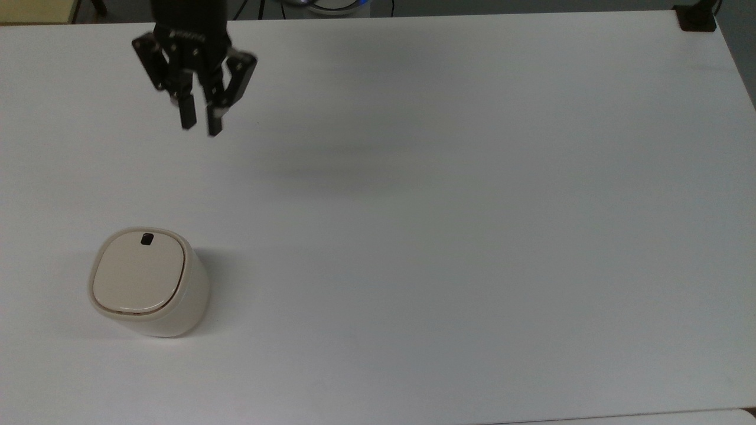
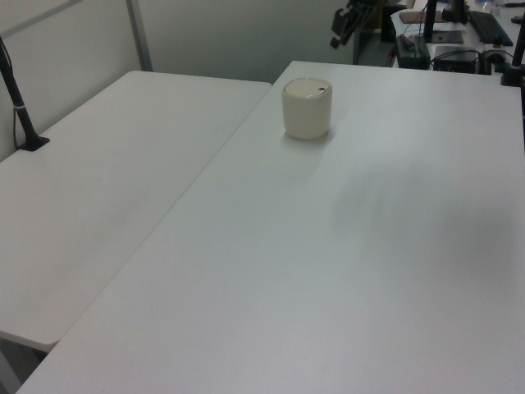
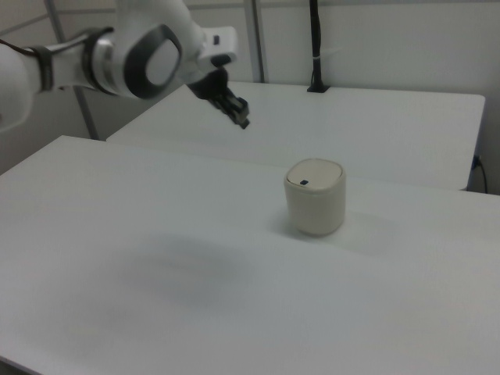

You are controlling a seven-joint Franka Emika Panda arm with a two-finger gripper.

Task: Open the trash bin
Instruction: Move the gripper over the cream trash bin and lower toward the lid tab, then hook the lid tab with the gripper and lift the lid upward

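The cream-beige trash bin (image 1: 139,280) stands upright on the white table (image 1: 449,236), toward the top view's lower left. Its flat lid is down, and the small black latch (image 1: 147,239) sits near the lid's far edge. The bin also shows in the left view (image 2: 307,111) and the right view (image 3: 315,199). My black gripper (image 1: 201,125) hangs in the air well beyond the bin, apart from it. Its fingers are drawn nearly together, with nothing between them. The gripper appears in the left view (image 2: 336,39) and the right view (image 3: 241,119) too.
A black clamp (image 1: 697,18) sits on the table's far right corner in the top view. A second white table (image 2: 98,180) adjoins this one in the left view, with a black post (image 2: 18,98) clamped to it. The white arm (image 3: 117,58) reaches in from the right view's upper left.
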